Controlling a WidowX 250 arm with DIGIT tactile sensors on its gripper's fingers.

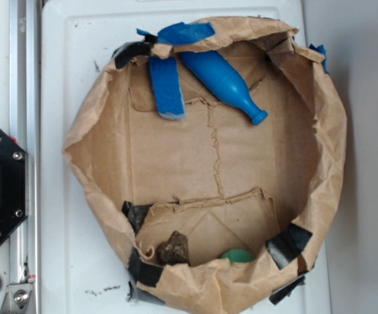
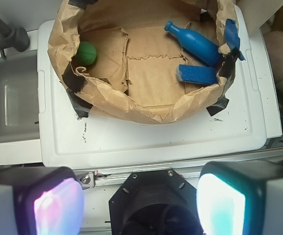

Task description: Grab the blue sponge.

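We find the blue sponge [image 1: 167,88] at about eleven o'clock inside the paper bag [image 1: 110,216], just beside the blue bottle [image 1: 227,84]. It looks light, soft, rough-faced; we judge its long edges the best hold. Our pincer [image 2: 140,198] stands apart, well away.

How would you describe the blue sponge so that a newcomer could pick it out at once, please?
Look inside the brown paper bag rolled open on the white surface. The blue sponge lies against the wall, beside the blue bottle. It is flat, matte and rectangular with a pale end; the bottle is glossy and narrow-necked.
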